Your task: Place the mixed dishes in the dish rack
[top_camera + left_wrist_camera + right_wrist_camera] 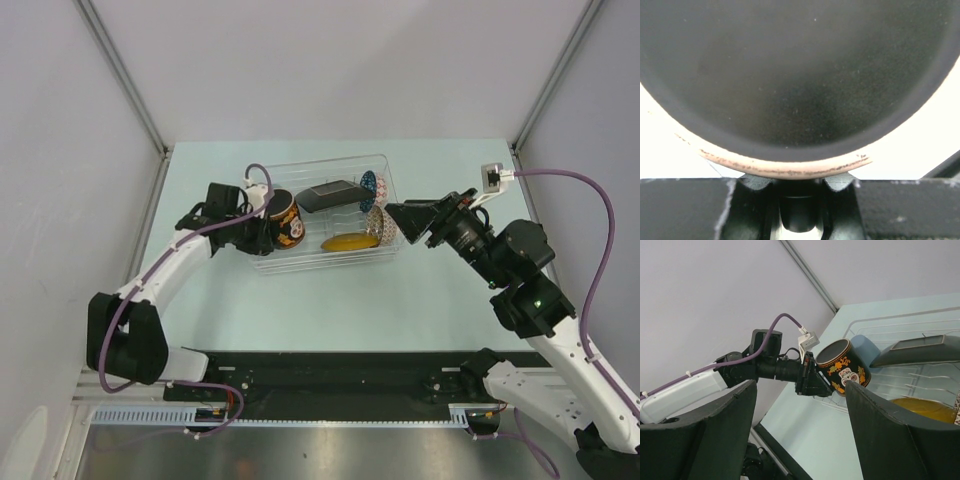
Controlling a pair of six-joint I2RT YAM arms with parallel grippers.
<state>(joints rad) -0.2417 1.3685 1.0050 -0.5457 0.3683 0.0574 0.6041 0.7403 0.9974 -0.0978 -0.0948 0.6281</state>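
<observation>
- Yellow plate point(350, 241) stands on edge in the clear dish rack point(300, 262), at about 5 o'clock.
- Left hand point(266, 233) is clamped on the patterned mug point(286, 222), which is tilted over the rack's 9 o'clock end.
- Right hand point(396, 215) has its fingers apart and holds nothing, just outside the 3 o'clock wall.
- Dark square plate point(333, 195) leans near 12 o'clock.
- Blue mosaic bowl point(371, 186) stands on edge at 2 o'clock.
- The rack sits on the pale counter point(330, 310).

Clear plastic rectangular rack point(320, 160): dark square plate point(330, 195) leaning mid-rack, round yellow plate point(350, 241) on edge, mosaic-patterned bowl point(378, 225) right end, patterned dark mug point(285, 222) tilted at left end.
</observation>
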